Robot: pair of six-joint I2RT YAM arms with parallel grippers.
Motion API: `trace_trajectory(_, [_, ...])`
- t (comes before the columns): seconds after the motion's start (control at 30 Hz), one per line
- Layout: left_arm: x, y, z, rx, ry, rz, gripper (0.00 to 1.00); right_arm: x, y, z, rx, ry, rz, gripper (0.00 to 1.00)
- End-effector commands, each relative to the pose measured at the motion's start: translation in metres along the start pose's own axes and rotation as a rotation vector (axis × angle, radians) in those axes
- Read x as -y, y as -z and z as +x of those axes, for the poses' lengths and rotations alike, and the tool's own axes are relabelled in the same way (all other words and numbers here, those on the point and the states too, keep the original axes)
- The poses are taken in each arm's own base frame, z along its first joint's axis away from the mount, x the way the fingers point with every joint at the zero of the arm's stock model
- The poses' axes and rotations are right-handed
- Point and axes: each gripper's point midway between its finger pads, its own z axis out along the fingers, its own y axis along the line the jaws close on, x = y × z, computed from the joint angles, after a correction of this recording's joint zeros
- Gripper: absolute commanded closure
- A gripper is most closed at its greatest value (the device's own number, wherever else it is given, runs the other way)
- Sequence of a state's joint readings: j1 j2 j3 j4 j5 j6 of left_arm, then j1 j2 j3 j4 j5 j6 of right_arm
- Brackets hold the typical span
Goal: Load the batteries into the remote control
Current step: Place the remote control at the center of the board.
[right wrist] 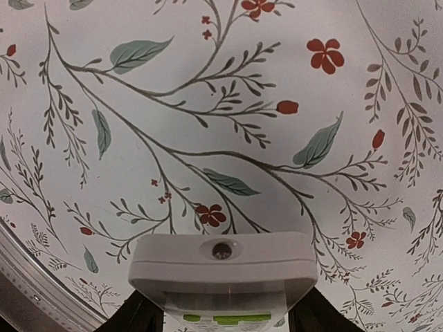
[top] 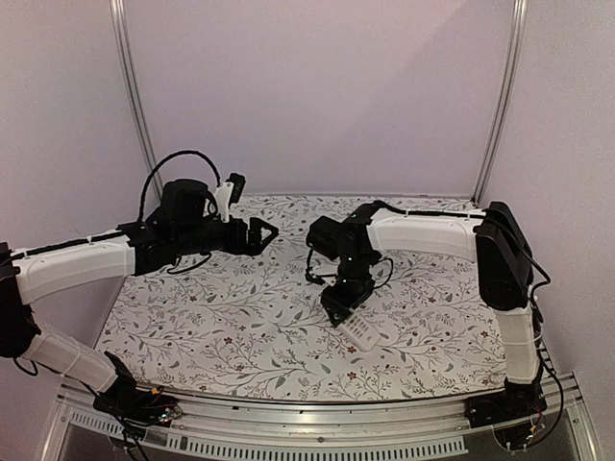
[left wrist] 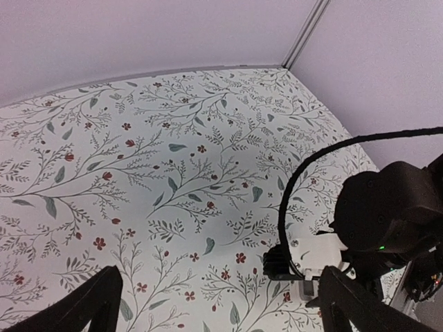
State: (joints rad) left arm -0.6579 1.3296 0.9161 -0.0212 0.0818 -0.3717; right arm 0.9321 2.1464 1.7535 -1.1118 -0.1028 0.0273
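White remote control [top: 361,333]: near-right of centre over the counter [top: 221,327], clamped in the right tool [top: 342,309] (one end pokes out).
Other arm: left tool [top: 261,233] spread wide, empty, far left.
Unseen: batteries.
Risk: handset may pivot or slip if the pinch is shallow.

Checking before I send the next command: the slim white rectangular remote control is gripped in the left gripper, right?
Not the left. The slim white rectangular remote control sits between the fingers of the right gripper, as the right wrist view shows. The left gripper is open with nothing between its fingers.
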Motion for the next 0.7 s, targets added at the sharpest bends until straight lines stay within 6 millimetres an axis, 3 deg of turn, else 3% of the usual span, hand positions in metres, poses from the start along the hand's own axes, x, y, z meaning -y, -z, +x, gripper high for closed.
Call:
trace_trajectory(0.0, [-0.002, -0.003, 0.002, 0.007, 0.011, 0.018, 0.01, 0.006, -0.01, -0.009, -0.017, 0.02, 0.045, 0.75])
trace_trajectory(0.2, [-0.007, -0.005, 0.005, 0.002, 0.011, 0.001, 0.01, 0.009, -0.031, -0.017, -0.036, 0.002, 0.056, 0.69])
trace_trajectory(0.37, [-0.006, -0.005, 0.007, 0.0, 0.009, 0.008, 0.0, 0.003, -0.035, -0.025, -0.005, -0.007, 0.016, 0.6])
trace_trajectory(0.57, [-0.006, -0.006, 0.009, -0.005, 0.014, 0.011, 0.0, -0.006, -0.03, -0.029, 0.027, -0.013, -0.04, 0.28])
trace_trajectory(0.67, [-0.005, -0.005, 0.006, -0.001, 0.013, 0.012, 0.01, -0.008, -0.016, -0.033, 0.086, -0.032, -0.089, 0.21])
